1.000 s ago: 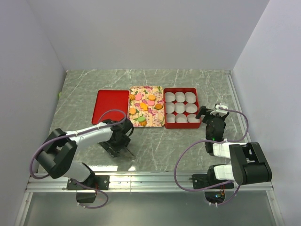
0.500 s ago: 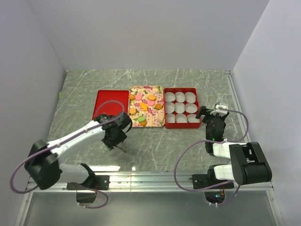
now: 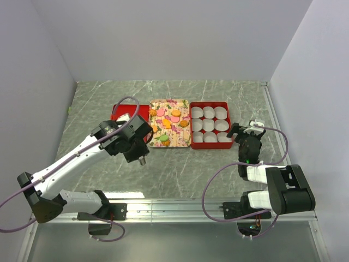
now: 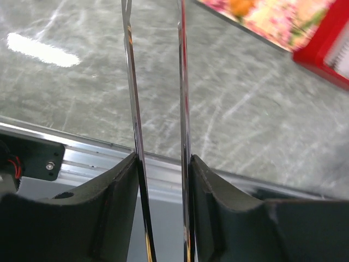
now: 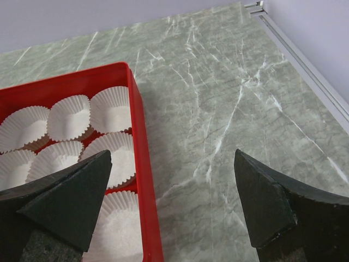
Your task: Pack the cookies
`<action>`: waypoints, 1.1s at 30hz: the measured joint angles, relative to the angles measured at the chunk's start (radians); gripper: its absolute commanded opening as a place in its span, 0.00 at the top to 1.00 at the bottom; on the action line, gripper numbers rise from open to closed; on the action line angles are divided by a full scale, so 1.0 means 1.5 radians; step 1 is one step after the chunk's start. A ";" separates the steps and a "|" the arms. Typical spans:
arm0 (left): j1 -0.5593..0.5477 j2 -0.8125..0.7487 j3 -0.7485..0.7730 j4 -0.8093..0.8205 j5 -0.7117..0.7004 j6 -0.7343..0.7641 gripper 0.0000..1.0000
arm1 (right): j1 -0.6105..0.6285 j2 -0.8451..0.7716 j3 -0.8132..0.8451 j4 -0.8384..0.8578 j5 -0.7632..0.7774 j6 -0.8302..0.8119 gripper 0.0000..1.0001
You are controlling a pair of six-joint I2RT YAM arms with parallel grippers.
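Marble tabletop (image 3: 180, 174), top view: the cookies (image 3: 176, 113), in orange, pink and green, all lie on the cream floral tray (image 3: 182, 143) at the middle of the tabletop. The red box (image 3: 211, 146) sits touching the tray on the side towards the right edge. Its nine white paper cups (image 3: 209, 125) show no cookie in them. A red lid (image 3: 139, 111) lies on the tray's other side, partly covered by the left arm. By this evidence packing has not begun and every cookie remains to be moved.

Left wrist view: the left gripper (image 4: 152, 16) hangs above bare marble near the tray's near-left corner. Its thin blades are parallel and a narrow gap apart, with nothing between them.

Right wrist view: the right gripper (image 5: 172, 158) rests just beside the box on its right-edge side. Its fingers are spread wide and hold nothing.
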 measured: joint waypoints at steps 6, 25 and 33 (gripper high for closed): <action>-0.025 0.054 0.113 -0.009 -0.003 0.085 0.52 | 0.000 0.000 0.000 0.000 0.000 0.000 0.00; -0.033 0.361 0.400 0.062 0.046 0.391 0.49 | 0.000 0.000 0.000 0.002 -0.001 0.000 0.00; 0.046 0.381 0.344 0.081 0.045 0.424 0.52 | 0.000 0.000 0.000 0.002 -0.001 0.000 0.00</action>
